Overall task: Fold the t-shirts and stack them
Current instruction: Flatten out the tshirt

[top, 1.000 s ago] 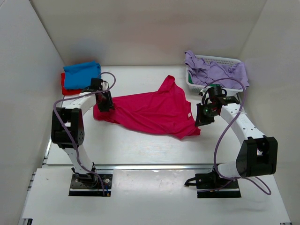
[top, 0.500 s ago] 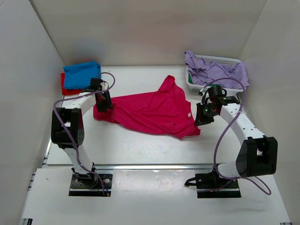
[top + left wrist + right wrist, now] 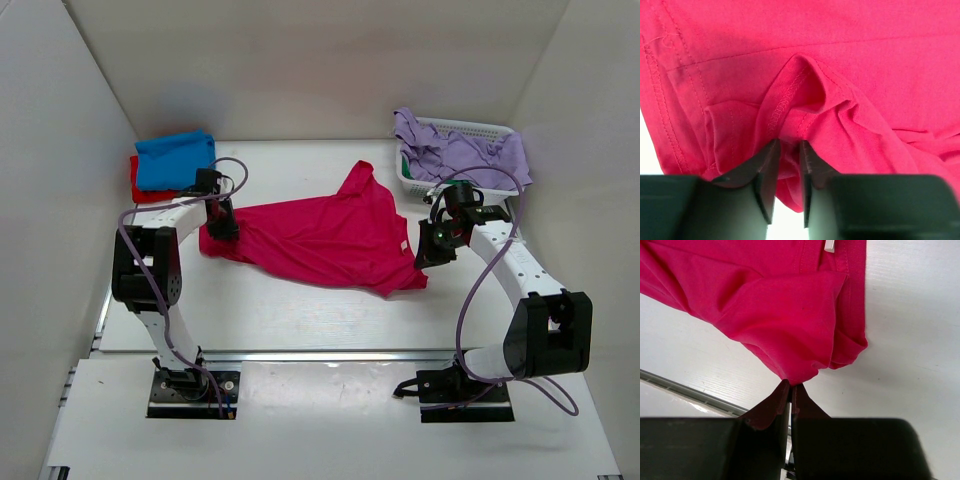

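Left gripper [image 3: 786, 145] is pinched down to a narrow slit on a bunched, stitched fold of the crimson-pink t-shirt [image 3: 320, 235], and the cloth fills the gap between its two fingers. That hold is on the shirt's edge farthest from the white basket [image 3: 470, 128]. The right gripper [image 3: 790, 385] has its fingers pressed together, empty, and hovers near the pointed tip of a folded corner of the same shirt, at the edge nearest the basket and on the arm-base side of it. The small white neck label [image 3: 829, 245] shows just beyond that corner, on the shirt's ribbed band. The shirt itself lies spread and creased on the worktop [image 3: 300, 300], beside the basket and nearer the arm bases than it, with one sleeve pointing up toward the basket's near end. Lilac cloth [image 3: 450, 152] is heaped in the basket and spills over its rim. Well apart from the basket, in the opposite far corner of the worktop, a folded blue t-shirt [image 3: 175, 158] rests on top of a red t-shirt [image 3: 140, 188].
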